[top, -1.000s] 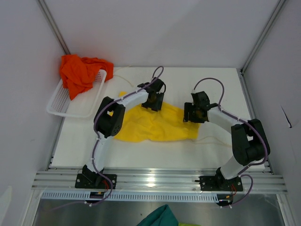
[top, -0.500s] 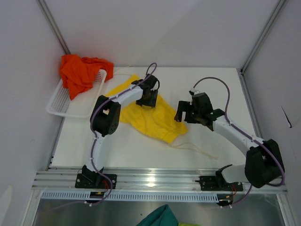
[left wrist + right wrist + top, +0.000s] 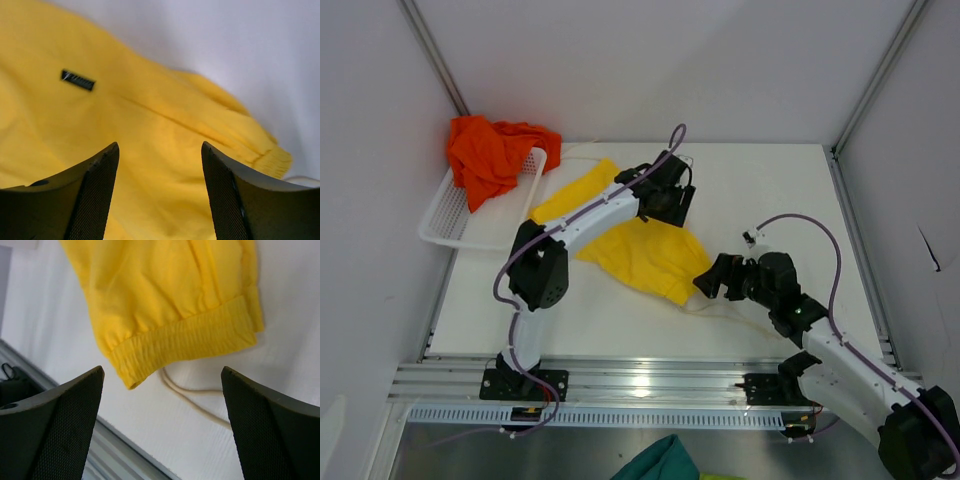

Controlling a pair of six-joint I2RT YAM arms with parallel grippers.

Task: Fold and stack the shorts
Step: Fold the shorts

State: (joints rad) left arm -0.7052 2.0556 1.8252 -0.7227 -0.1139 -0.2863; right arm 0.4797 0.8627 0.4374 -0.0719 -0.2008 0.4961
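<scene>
The yellow shorts (image 3: 640, 255) lie in a slanted, folded strip on the white table. My left gripper (image 3: 675, 205) hovers over their far right part; in the left wrist view it (image 3: 160, 145) stands open, with yellow fabric and a small dark label (image 3: 77, 80) beyond the fingers. My right gripper (image 3: 708, 283) is open just off the shorts' near right corner. In the right wrist view it (image 3: 162, 369) frames the ribbed waistband (image 3: 190, 340) and a white drawstring (image 3: 195, 400), gripping nothing. The orange-red shorts (image 3: 485, 155) are heaped in the basket.
A white mesh basket (image 3: 455, 225) stands at the table's far left, against the wall. An aluminium rail (image 3: 650, 380) runs along the near edge by the arm bases. A teal-green cloth (image 3: 660, 462) lies below the rail. White walls close in on both sides.
The yellow shorts went from spread wide to a slanted folded strip. My right gripper opened fully and drew back toward the near edge. My left gripper shifted right over the shorts.
</scene>
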